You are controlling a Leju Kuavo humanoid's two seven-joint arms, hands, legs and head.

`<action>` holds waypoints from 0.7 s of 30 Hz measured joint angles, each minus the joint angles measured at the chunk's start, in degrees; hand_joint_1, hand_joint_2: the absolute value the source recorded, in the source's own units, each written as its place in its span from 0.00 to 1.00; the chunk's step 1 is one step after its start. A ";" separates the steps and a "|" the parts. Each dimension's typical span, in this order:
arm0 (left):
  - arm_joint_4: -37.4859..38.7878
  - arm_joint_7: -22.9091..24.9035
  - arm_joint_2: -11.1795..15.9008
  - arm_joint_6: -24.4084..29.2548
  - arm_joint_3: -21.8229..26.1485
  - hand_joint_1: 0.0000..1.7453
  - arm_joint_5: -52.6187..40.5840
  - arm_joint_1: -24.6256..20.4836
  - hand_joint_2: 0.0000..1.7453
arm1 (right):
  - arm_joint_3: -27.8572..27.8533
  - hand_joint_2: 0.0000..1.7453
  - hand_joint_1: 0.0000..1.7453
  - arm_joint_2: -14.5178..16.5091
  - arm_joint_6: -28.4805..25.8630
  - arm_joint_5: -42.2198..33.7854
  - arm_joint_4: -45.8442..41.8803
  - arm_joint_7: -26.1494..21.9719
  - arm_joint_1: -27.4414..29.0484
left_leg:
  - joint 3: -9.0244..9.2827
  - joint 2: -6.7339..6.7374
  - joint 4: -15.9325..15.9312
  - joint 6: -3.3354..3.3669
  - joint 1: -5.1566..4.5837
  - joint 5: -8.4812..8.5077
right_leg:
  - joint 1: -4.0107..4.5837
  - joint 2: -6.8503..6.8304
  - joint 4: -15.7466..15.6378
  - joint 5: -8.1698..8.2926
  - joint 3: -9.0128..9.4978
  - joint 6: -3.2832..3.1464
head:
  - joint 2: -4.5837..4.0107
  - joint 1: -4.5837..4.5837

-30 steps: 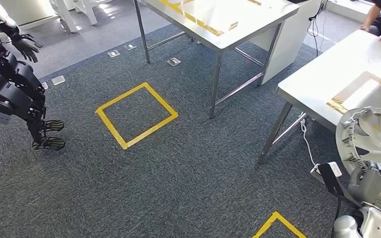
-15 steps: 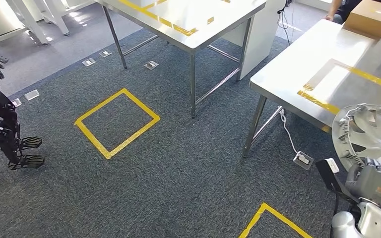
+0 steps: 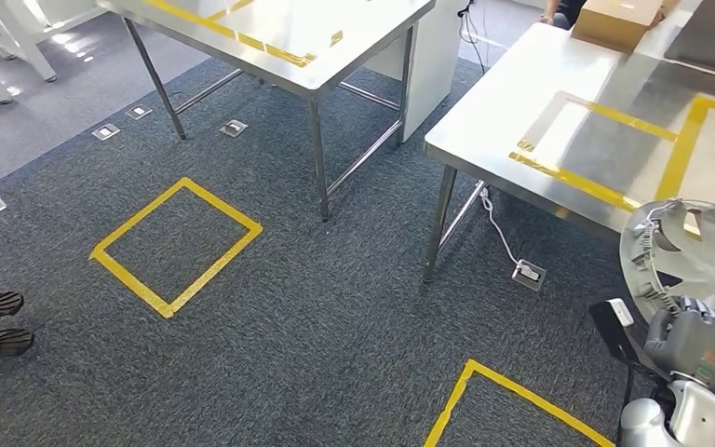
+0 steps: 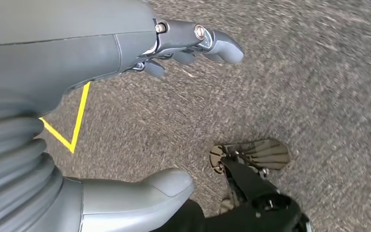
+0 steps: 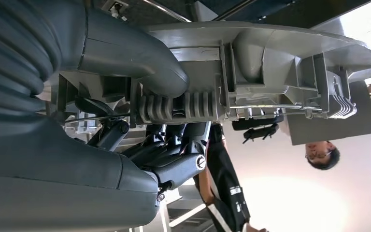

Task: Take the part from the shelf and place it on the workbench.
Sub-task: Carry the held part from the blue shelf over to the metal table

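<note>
My right hand (image 3: 694,346) is clamped on the round grey ribbed plastic part (image 3: 694,256), a wheel-cover-like disc, low on the right of the head view. In the right wrist view my thumb lies over one face of the part (image 5: 251,63) and my darker fingers (image 5: 174,166) curl under the other, so the grip looks firm. My left hand (image 4: 125,58) hangs down over the dark grey carpet floor (image 3: 317,317), fingers apart, holding nothing. The part is off the shelf already, so the pick is done as far as I can judge. It hangs in the air at the near edge of the stainless steel surface with yellow tape outline (image 3: 559,102) on the right, overlapping that edge in the head view, not resting on it. A brown cardboard box (image 3: 619,17) sits at the far end of that surface, with a person's arm just beside it. A second steel surface with yellow tape strips (image 3: 289,28) stands further left, and yellow tape squares (image 3: 177,244) mark the floor. What's left, I reckon: close the last bit toward the right surface, bring the part over the taped area, set it down and let go. Placement not yet done. The risk is clipping the surface edge with the wide disc while coming in.
</note>
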 joint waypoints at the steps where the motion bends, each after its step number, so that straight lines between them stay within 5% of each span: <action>1: -0.02 -0.03 0.01 0.02 0.01 0.00 0.01 -0.03 1.00 | 0.16 1.00 1.00 0.01 0.02 0.15 0.01 0.04 -0.15 | 0.03 0.47 0.34 -0.35 -0.15 -0.36 | 0.11 -0.48 -1.44 0.24 0.71 -0.38 | 0.00 0.02; 3: -0.04 -0.09 0.00 0.04 0.02 0.00 0.01 -0.11 1.00 | 0.34 1.00 1.00 -0.01 0.07 0.46 0.00 0.15 -0.32 | 0.32 1.40 0.43 -0.88 -0.26 -0.71 | 0.20 0.34 -1.78 0.14 0.70 -1.42 | 0.00 -0.04; 5: -0.05 -0.13 -0.01 0.05 0.02 0.00 0.00 -0.20 1.00 | 0.38 1.00 1.00 -0.12 0.09 0.64 0.01 0.27 -0.39 | 0.37 0.66 0.97 -1.56 -0.03 -1.37 | 0.05 1.33 -1.97 0.33 0.69 -2.09 | 0.00 -0.12; 9: 0.02 -0.19 -0.13 0.05 0.02 0.00 -0.19 0.00 1.00 | 0.40 1.00 1.00 -0.32 -0.02 0.47 0.03 0.57 -0.74 | -4.92 -3.78 12.64 -2.40 0.49 -7.58 | -0.09 3.34 -2.11 0.59 0.61 -2.84 | 0.00 -0.36; 11: 0.07 -0.27 -0.18 0.05 0.02 0.00 -0.33 0.15 1.00 | 0.41 1.00 1.00 -0.33 -0.01 0.22 0.06 0.65 -0.68 | -6.75 -4.09 16.02 -2.30 0.56 -7.79 | -0.05 4.72 -2.10 0.60 0.61 -2.86 | 0.00 -0.37; 13: 0.08 -0.39 -0.19 0.05 0.02 0.00 -0.40 0.15 1.00 | 0.41 1.00 1.00 -0.39 0.04 -0.01 0.07 0.74 -0.59 | -4.84 -4.92 11.28 -1.88 0.57 -4.16 | -0.11 6.22 -2.10 0.67 0.65 -2.73 | 0.00 -0.37; 15: 0.08 -0.46 -0.18 0.03 0.02 0.00 -0.45 0.13 1.00 | 0.40 1.00 1.00 -0.47 0.09 -0.16 0.07 0.79 -0.52 | -1.67 -7.94 3.86 -1.44 0.59 -0.84 | -0.26 7.63 -2.06 0.81 0.50 -2.30 | 0.00 -0.36; 17: 0.08 -0.40 -0.17 -0.03 0.02 0.00 -0.56 0.14 1.00 | 0.39 1.00 1.00 -0.49 0.12 -0.32 0.05 0.84 -0.21 | -0.40 -9.47 0.73 -1.24 0.39 0.00 | -0.48 8.96 -2.14 1.07 0.15 -1.50 | 0.00 -0.36; 19: 0.08 -0.19 -0.21 -0.08 0.02 0.00 -0.72 0.10 1.00 | 0.39 1.00 1.00 -0.52 0.15 -0.22 0.03 0.93 0.48 | -0.16 -7.97 0.32 -0.73 0.29 0.30 | -0.78 10.20 -2.45 1.44 -0.09 -0.59 | 0.00 -0.38; 21: 0.07 0.00 -0.25 -0.10 0.02 0.00 -0.82 0.01 1.00 | 0.39 1.00 1.00 -0.60 0.05 0.54 0.01 1.05 1.13 | 0.15 -6.55 -0.51 0.12 0.44 0.84 | -0.57 8.45 -1.21 0.53 -0.86 -0.12 | 0.00 -0.18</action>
